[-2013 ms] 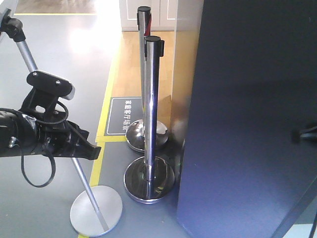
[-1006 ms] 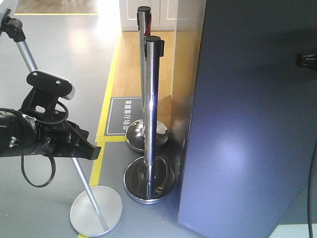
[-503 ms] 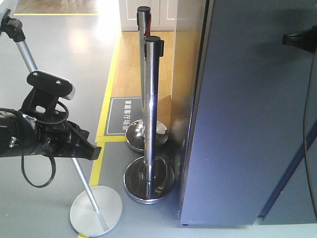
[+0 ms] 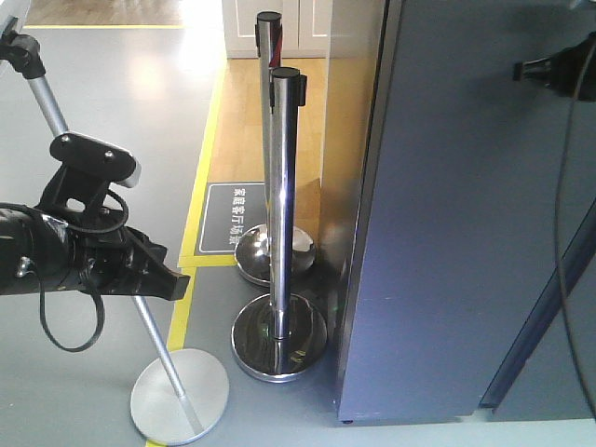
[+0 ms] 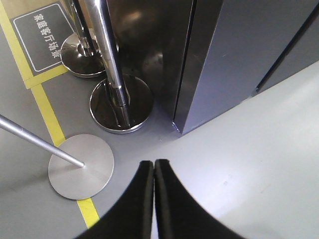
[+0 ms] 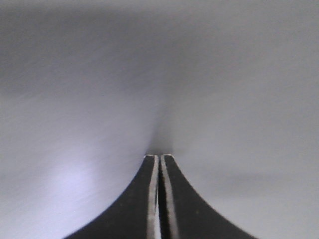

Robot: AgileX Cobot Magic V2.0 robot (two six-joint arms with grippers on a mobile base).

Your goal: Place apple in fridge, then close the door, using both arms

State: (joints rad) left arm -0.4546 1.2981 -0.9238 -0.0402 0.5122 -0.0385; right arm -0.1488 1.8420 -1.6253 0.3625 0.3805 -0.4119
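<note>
The fridge (image 4: pixel 349 158) stands right of centre, and its dark grey door (image 4: pixel 456 233) lies against the body along the left seam. My right gripper (image 4: pixel 521 70) reaches in from the upper right, shut, tips on the door face. In the right wrist view the shut right gripper (image 6: pixel 159 156) presses on the plain grey door (image 6: pixel 99 74). My left gripper (image 4: pixel 177 282) hangs at the left, shut and empty. From the left wrist, that left gripper (image 5: pixel 154 163) hovers over the floor before the fridge (image 5: pixel 164 55) and door (image 5: pixel 234 45). The apple is out of view.
Two chrome stanchion posts (image 4: pixel 282 205) (image 4: pixel 268 112) on round bases stand just left of the fridge. A slanted silver pole (image 4: pixel 140 307) on a round base (image 4: pixel 179 396) crosses under my left arm. Yellow floor tape (image 4: pixel 200 200) and a dark floor sign (image 4: pixel 233 216) lie behind. An adjoining dark panel (image 4: pixel 549 372) sits at lower right.
The door has swung from well open to flat against the fridge. My right gripper rose and moved left with it along the door face. The left arm has stayed still.
</note>
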